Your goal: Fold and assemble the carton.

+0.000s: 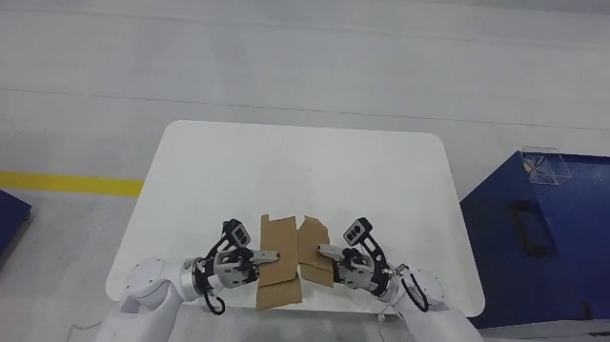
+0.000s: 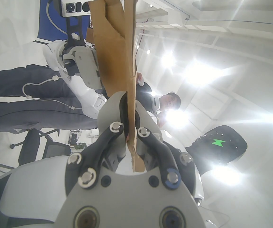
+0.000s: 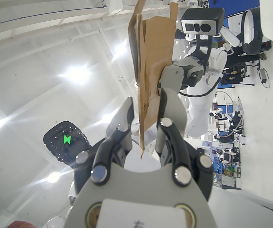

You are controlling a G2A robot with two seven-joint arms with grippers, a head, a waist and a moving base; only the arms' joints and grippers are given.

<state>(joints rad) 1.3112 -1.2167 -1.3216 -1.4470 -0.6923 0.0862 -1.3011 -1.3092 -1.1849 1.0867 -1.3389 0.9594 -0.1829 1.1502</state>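
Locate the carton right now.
In the top view the flattened carton is over the near edge of the white table, clamped by the left gripper on its left, the right gripper at its opposite side.

Matt cardboard carton (image 1: pixel 281 249); smooth matt table (image 1: pixel 286 156)

Carton (image 1: pixel 284 264) between left hand (image 1: pixel 258 258), right hand (image 1: pixel 324 252).
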